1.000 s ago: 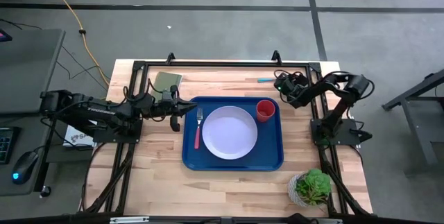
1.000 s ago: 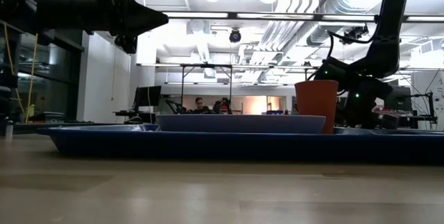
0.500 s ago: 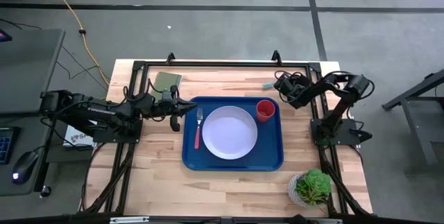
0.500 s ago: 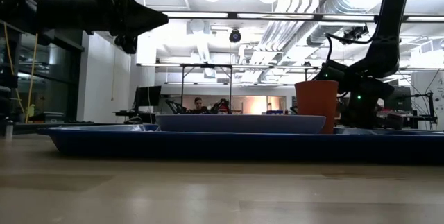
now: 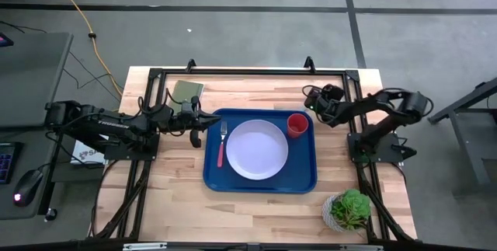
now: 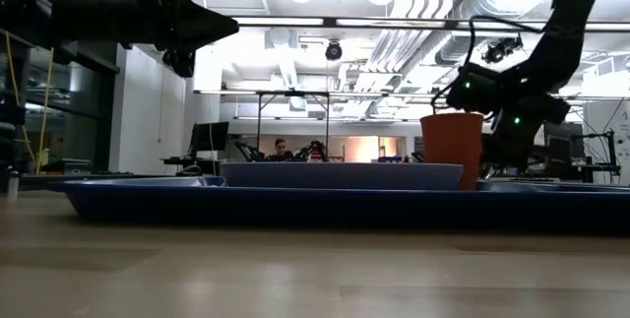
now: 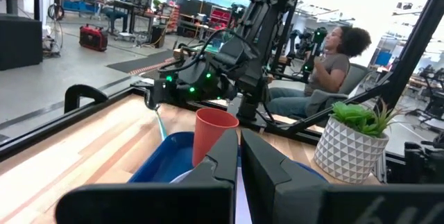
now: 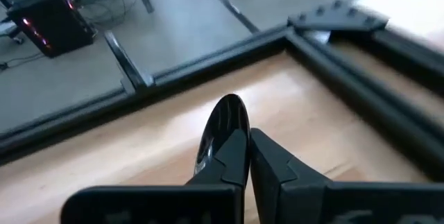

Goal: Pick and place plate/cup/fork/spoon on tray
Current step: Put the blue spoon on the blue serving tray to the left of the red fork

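Observation:
The blue tray [image 5: 304, 175] lies mid-table. On it rest the pale plate [image 5: 256, 148], the pink-handled fork [image 5: 221, 144] along its left side and the red cup [image 5: 297, 124] upright in its far right corner. My right gripper [image 5: 310, 95] hangs past the tray's far right corner, shut on the spoon. The spoon's metal bowl [image 8: 225, 121] sticks out past the fingertips, and its teal handle [image 7: 159, 122] slants down below the gripper [image 7: 150, 98]. My left gripper [image 5: 202, 119] hangs shut and empty above the tray's left rim. My right gripper pinches the spoon between its two fingers [image 8: 232, 156], which lie roughly along it. The fingers hide the exact part they pinch. The bowl end [image 8: 223, 130] pokes out beyond the tips. I cannot tell whether the spoon's lower end is clear of the table.
An olive-green pad [image 5: 187, 92] lies at the far left, beside my left arm. A potted plant [image 5: 348, 209] stands at the near right corner. Black frame rails [image 5: 248, 71] run along the table's edges. A person [image 7: 336, 54] sits beyond the table's right side.
The spoon lay on the table left of my right gripper, then slid slightly toward the near edge. My right gripper has taken hold of it and gone up, while that arm's elbow swung toward the table's right edge. The spoon no longer lies flat.

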Controlling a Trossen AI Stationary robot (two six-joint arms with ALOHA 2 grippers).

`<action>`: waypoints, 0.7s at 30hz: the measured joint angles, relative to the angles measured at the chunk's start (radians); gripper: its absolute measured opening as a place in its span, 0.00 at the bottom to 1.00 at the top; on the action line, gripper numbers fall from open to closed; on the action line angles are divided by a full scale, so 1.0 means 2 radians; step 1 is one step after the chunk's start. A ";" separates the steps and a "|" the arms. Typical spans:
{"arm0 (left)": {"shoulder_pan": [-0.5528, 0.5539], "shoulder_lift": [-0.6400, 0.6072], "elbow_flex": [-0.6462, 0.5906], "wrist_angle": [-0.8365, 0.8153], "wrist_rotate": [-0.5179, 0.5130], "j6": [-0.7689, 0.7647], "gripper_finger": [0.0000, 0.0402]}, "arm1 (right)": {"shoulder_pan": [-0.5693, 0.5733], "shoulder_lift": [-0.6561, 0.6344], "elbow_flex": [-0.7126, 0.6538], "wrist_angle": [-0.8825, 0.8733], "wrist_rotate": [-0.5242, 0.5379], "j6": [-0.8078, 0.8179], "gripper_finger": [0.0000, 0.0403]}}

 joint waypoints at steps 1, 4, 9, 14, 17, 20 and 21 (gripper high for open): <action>0.000 0.000 0.000 0.000 0.000 0.000 0.00 | 0.004 -0.010 0.000 -0.012 0.009 -0.001 0.00; 0.000 0.000 0.000 0.000 0.000 0.000 0.00 | 0.013 -0.044 0.000 -0.050 0.035 -0.004 0.00; 0.000 0.000 0.000 0.000 0.000 0.000 0.00 | 0.019 -0.109 0.000 -0.066 0.072 -0.021 0.00; 0.000 0.000 0.000 0.000 -0.004 -0.009 0.00 | 0.028 -0.184 0.000 -0.026 0.124 -0.110 0.00; 0.000 0.000 0.000 0.000 -0.006 -0.013 0.00 | 0.038 -0.230 0.001 0.037 0.143 -0.210 0.00; 0.000 0.000 0.000 0.000 -0.006 -0.013 0.00 | 0.052 -0.269 0.001 0.123 0.126 -0.314 0.00; 0.000 0.000 0.000 0.000 -0.006 -0.013 0.00 | 0.057 -0.278 0.001 0.154 0.109 -0.349 0.00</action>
